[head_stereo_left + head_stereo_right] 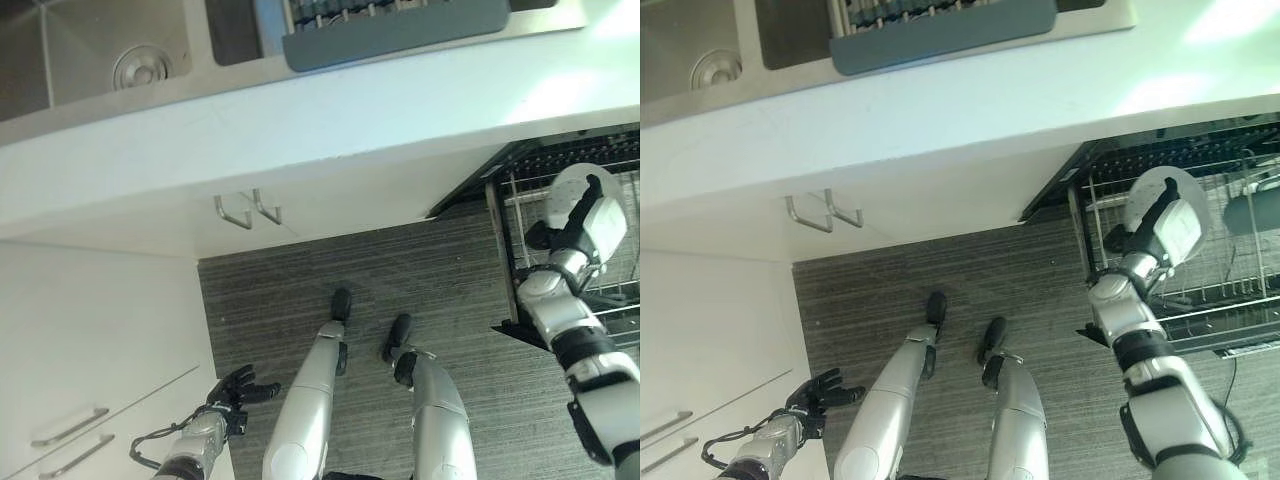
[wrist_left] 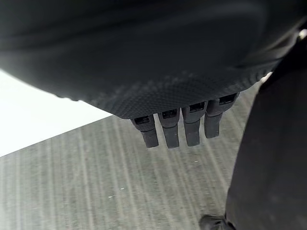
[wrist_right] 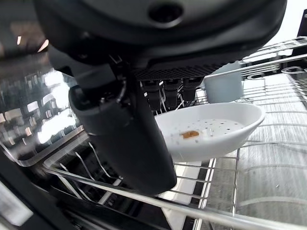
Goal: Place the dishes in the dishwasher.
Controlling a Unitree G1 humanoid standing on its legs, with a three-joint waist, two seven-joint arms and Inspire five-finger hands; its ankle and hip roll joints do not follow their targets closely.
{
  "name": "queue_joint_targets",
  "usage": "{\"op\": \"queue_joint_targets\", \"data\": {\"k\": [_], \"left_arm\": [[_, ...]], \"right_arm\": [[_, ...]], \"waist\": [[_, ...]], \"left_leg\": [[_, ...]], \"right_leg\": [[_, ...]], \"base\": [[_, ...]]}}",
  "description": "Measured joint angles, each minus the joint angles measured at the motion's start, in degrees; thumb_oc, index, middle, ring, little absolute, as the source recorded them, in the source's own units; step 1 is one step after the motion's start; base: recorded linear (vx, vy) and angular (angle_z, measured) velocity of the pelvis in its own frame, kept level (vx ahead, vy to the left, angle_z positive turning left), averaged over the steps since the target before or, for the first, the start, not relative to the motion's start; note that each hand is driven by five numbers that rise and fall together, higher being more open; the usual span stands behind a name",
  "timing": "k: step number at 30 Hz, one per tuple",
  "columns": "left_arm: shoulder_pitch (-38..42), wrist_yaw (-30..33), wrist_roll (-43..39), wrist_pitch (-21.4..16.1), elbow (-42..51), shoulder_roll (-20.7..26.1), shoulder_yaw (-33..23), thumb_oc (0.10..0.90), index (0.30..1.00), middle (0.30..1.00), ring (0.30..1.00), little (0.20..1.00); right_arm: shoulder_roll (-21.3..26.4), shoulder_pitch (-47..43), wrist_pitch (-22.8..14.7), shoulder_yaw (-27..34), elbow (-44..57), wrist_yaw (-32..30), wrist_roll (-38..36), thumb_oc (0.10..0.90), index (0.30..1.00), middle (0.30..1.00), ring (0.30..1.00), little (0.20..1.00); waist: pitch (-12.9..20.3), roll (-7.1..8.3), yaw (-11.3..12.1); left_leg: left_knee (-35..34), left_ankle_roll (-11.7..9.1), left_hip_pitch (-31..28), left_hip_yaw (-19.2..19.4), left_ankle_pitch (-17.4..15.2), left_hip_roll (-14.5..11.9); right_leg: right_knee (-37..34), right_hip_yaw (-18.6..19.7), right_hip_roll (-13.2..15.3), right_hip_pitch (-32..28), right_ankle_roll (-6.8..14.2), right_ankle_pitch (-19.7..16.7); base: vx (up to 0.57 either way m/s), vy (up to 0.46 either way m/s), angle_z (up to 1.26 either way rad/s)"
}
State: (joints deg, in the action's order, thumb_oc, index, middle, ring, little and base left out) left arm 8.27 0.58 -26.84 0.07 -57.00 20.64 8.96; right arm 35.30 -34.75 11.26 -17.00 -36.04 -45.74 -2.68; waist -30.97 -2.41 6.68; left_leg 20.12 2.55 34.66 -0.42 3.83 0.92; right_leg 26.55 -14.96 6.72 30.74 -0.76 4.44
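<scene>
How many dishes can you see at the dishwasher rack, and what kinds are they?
Round white plate resting under the right hand in the wire dishwasher rack: 1
Pale grey-blue cup standing in the rack: 1
Total: 2 dishes

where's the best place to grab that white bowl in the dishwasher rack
By the rim. The white bowl is shallow with a thin, flared edge, so a thumb-over, fingers-under pinch from the near open side suits it.
</scene>
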Motion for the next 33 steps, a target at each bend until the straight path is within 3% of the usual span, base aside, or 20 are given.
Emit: {"op": "queue_joint_targets", "data": {"k": [6, 10, 14, 17, 19, 22, 23, 26, 29, 31, 33], "left_arm": [[-3.33, 0.03, 0.09, -0.13, -1.01, -2.82, -4.72, 0.800, 0.900, 0.900, 0.900, 0.900], [-5.27, 0.00, 0.23, 0.51, -1.53, -4.50, -6.89, 0.800, 0.900, 0.900, 0.900, 0.900], [-5.65, 0.03, 0.28, 1.68, -3.23, -4.73, -7.03, 0.800, 0.900, 0.900, 0.900, 0.900], [-7.54, 0.05, 0.38, 2.46, -3.94, -6.46, -9.24, 0.800, 0.900, 0.900, 0.900, 0.900], [-8.62, 0.61, 0.32, 2.38, -7.62, -7.67, -10.67, 0.800, 0.900, 0.900, 0.900, 0.900], [-13.61, 1.60, 0.22, 2.78, -9.33, -8.15, -11.13, 0.800, 0.900, 0.900, 0.900, 0.900], [-13.67, 1.72, 0.25, 2.92, -9.85, -8.12, -11.28, 0.800, 0.900, 0.900, 0.900, 0.900], [-12.28, 2.09, 0.50, 3.61, -10.50, -8.16, -11.47, 0.800, 0.900, 0.900, 0.900, 0.900], [-12.72, 1.12, 1.91, 2.36, -8.98, -8.05, -10.47, 0.800, 0.900, 0.900, 0.900, 0.900], [-12.22, 1.07, 3.66, 2.39, -7.14, -7.69, -8.87, 0.800, 0.900, 0.900, 0.900, 0.900], [-11.42, 0.19, 7.92, 2.43, -6.44, -7.64, -6.81, 0.800, 0.900, 0.900, 0.900, 0.900]], "right_arm": [[-3.08, 13.45, 2.93, 2.60, 16.78, -0.86, 4.47, 0.800, 0.900, 0.900, 0.900, 0.900], [-3.20, 17.81, 4.67, 5.17, 21.22, -2.48, 7.34, 0.800, 0.900, 0.900, 0.900, 0.900], [-2.72, 19.10, 3.65, 7.61, 22.31, -1.52, 8.66, 0.800, 0.900, 0.900, 0.900, 0.900], [-2.80, 22.40, -0.13, 7.73, 23.53, -0.34, 5.24, 0.800, 0.900, 0.900, 0.900, 0.900], [-4.32, 26.49, -8.30, 10.89, 26.23, 2.11, -2.77, 0.800, 0.900, 0.900, 0.900, 0.900], [-7.48, 31.19, -21.80, 13.74, 30.18, 16.25, -15.45, 0.800, 0.900, 0.900, 0.900, 0.900], [-7.28, 31.73, -24.19, 13.91, 31.56, 21.43, -19.96, 0.800, 0.900, 0.900, 0.900, 0.900], [-7.85, 33.24, -25.93, 14.17, 34.69, 30.24, -27.12, 0.800, 0.900, 0.900, 0.900, 0.900], [-8.01, 34.91, -26.64, 14.02, 34.72, 36.11, -27.79, 0.800, 0.900, 0.900, 0.900, 0.900], [-8.01, 35.20, -28.35, 14.97, 34.73, 35.12, -24.80, 0.800, 0.900, 0.900, 0.900, 0.900], [-7.28, 35.73, -29.79, 17.25, 34.77, 30.60, -15.50, 0.800, 0.900, 0.900, 0.900, 0.900]], "waist": [[0.17, -0.12, -2.74], [0.38, -0.27, -3.59], [0.97, -0.52, -3.52], [3.37, -0.57, -3.58], [6.02, 0.40, -3.73], [12.66, 3.19, -6.66], [13.84, 3.98, -7.60], [15.12, 4.47, -8.25], [20.91, 4.26, -8.14], [22.21, 4.02, -8.36], [22.49, 3.66, -8.53]], "left_leg": [[-2.54, 0.65, -7.09, 2.64, -0.74, -1.20], [-3.47, 0.55, -9.18, 4.91, -0.80, -2.78], [-4.43, 0.49, -11.08, 5.17, -0.82, -2.83], [-5.68, 0.28, -14.12, 5.42, -1.02, -2.85], [-5.69, -0.05, -17.19, 6.54, -1.94, -2.76], [-5.44, -0.29, -19.47, 7.76, -4.10, -2.91], [-5.30, -0.32, -20.25, 7.99, -4.56, -2.94], [-5.76, -0.31, -24.88, 8.75, -5.65, -2.86], [-5.82, -0.28, -25.84, 9.64, -6.81, -2.70], [-5.67, -0.13, -25.94, 10.00, -6.96, -2.61], [-5.57, -0.10, -25.98, 10.43, -6.96, -2.51]], "right_leg": [[-5.75, 1.90, -1.33, -7.35, 0.72, -0.95], [-9.00, 1.94, -2.16, -10.28, 1.19, -1.78], [-9.79, 1.98, -2.21, -11.99, 1.47, -1.97], [-11.87, 1.98, -2.45, -15.38, 1.47, -2.13], [-12.20, 2.77, -2.23, -17.96, 1.48, -2.22], [-12.57, 3.88, -2.31, -19.91, 1.69, -1.79], [-12.65, 4.24, -2.38, -20.65, 1.69, -1.58], [-13.41, 4.90, -2.36, -24.83, 2.08, -1.10], [-12.85, 5.72, -2.00, -25.05, 2.36, 0.72], [-12.40, 6.20, -1.91, -24.86, 2.43, 0.80], [-12.05, 6.62, -1.74, -24.52, 2.50, 0.77]], "base": [[0.04, 0.044, -0.22], [0.05, -0.002, -0.08], [0.06, -0.028, -0.01], [0.11, -0.007, 0.01], [0.08, 0.070, -0.16], [0.08, 0.081, -0.27], [0.15, 0.102, -0.12], [0.10, 0.042, -0.12], [0.05, 0.020, -0.11], [0.00, 0.034, -0.11], [-0.01, 0.045, -0.10]]}}
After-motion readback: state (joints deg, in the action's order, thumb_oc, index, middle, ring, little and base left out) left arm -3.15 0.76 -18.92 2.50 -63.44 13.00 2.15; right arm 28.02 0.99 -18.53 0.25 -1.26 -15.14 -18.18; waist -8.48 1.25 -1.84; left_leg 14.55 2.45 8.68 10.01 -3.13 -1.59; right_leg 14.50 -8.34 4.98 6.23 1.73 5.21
